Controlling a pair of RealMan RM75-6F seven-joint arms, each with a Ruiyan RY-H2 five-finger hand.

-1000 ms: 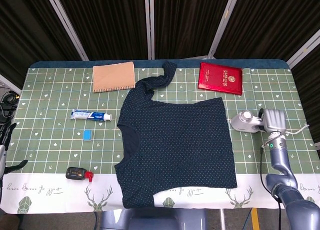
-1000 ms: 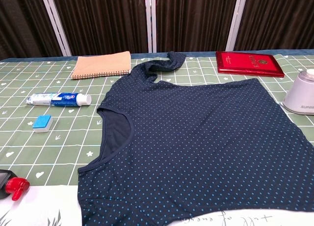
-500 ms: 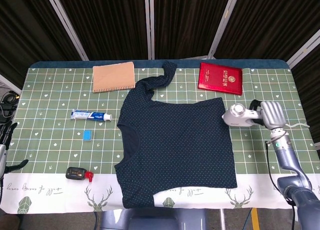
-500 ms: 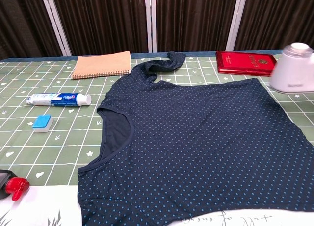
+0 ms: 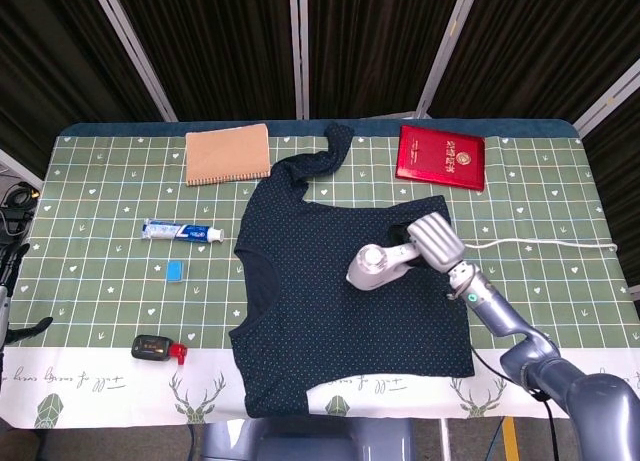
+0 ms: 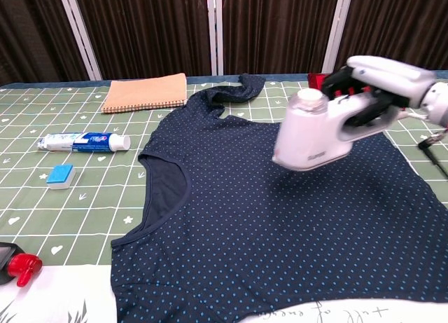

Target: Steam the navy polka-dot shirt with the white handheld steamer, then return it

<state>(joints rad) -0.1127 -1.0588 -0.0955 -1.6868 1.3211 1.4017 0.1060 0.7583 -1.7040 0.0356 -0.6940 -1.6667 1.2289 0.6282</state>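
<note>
1. Shirt (image 5: 350, 301): navy with pale polka dots, spread flat at the centre of the table (image 5: 100, 291); neckline toward the left, one sleeve twisted toward the far edge.
2. Steamer (image 6: 315, 132): white handheld unit, above the right-centre part of the shirt. In the chest view it is tilted, its head end toward the left, with a shadow on the fabric beneath; whether it touches the cloth cannot be told.
3. Right hand (image 5: 436, 241): fingers wrapped around the steamer's handle, gripping it; the arm enters from the near right corner.
4. Cord (image 5: 540, 244): white, running from beside the right hand across the table toward the right edge.
5. Left hand (image 5: 10, 271): only a sliver shows at the left edge of the head view, off the table; its fingers are open.
6. Tan notebook (image 5: 228, 153): far left of the shirt, near the far edge.
7. Red booklet (image 5: 441, 157): far right, beyond the shirt.
8. Toothpaste tube (image 5: 182, 231) and small blue block (image 5: 173, 271): left of the shirt, the block nearer.
9. Black-and-red object (image 5: 158, 350): near left, at the edge of the white border.
</note>
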